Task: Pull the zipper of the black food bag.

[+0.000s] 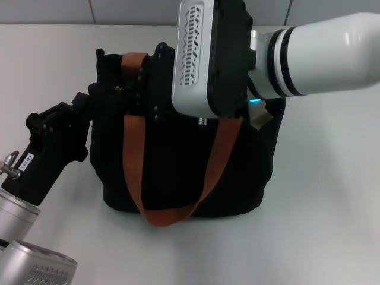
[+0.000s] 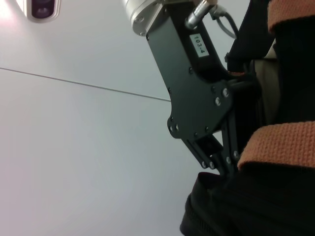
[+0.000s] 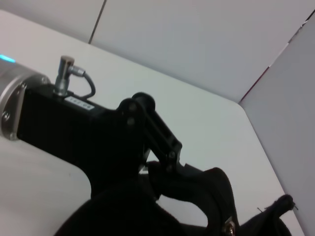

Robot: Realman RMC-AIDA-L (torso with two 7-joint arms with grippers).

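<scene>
The black food bag point(image 1: 178, 172) stands upright mid-table, and one orange strap point(image 1: 133, 160) hangs down its front. My right gripper point(image 1: 133, 89) reaches over the bag's top from the right. In the left wrist view the right gripper point(image 2: 224, 164) has its fingers close together at the rim's zip line, between the straps point(image 2: 285, 145). The zipper's pull tab is hidden there. My left gripper point(image 1: 89, 98) is at the bag's left side. In the right wrist view the left gripper point(image 3: 165, 169) is clamped on the bag's black fabric point(image 3: 123, 216).
The white table point(image 1: 320, 208) lies bare to the right of and in front of the bag. A pale wall stands behind. The bag's cream lining point(image 1: 261, 116) shows at its right end under the right arm.
</scene>
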